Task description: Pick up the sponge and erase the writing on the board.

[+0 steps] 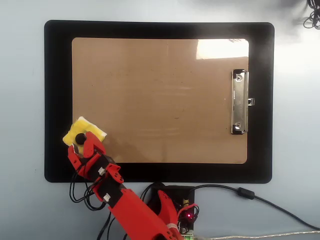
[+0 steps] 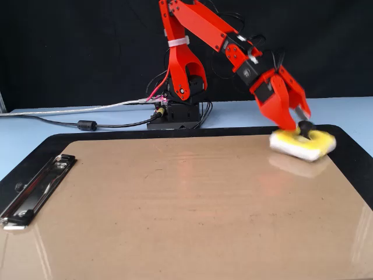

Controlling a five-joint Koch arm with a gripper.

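I see the sponge point(image 1: 84, 134) lying at the lower left corner of the board point(image 1: 160, 100) in the overhead view, straddling the board's edge so that part of it sits over the black mat point(image 1: 57, 75). In the fixed view the sponge point(image 2: 303, 144) shows at the far right corner of the board point(image 2: 175, 210), flat on the surface and slightly blurred. Its black knob point(image 1: 80, 139) stands at the centre of the yellow foam.

The gripper point(image 1: 82, 145) has its jaws at the knob. In the fixed view the gripper point(image 2: 300, 123) reaches down onto the knob point(image 2: 303, 125) from the upper left, and the jaws look spread a little around it, but I cannot tell for certain whether they clamp it or merely flank it.

I can find no marker strokes on the board in either view; its tan face reads plain, with a bright glare patch near the upper right in the overhead view. The silver clip point(image 1: 239, 102) sits on the right short edge in the overhead view, and the clip point(image 2: 35, 189) lies at the left in the fixed view.

The red arm point(image 2: 198, 35) rises from its base point(image 2: 175, 114) behind the mat in the fixed view, on the pale blue table point(image 1: 22, 100). A black cable point(image 2: 87, 124) with a ferrite lump runs off to the left across the table.
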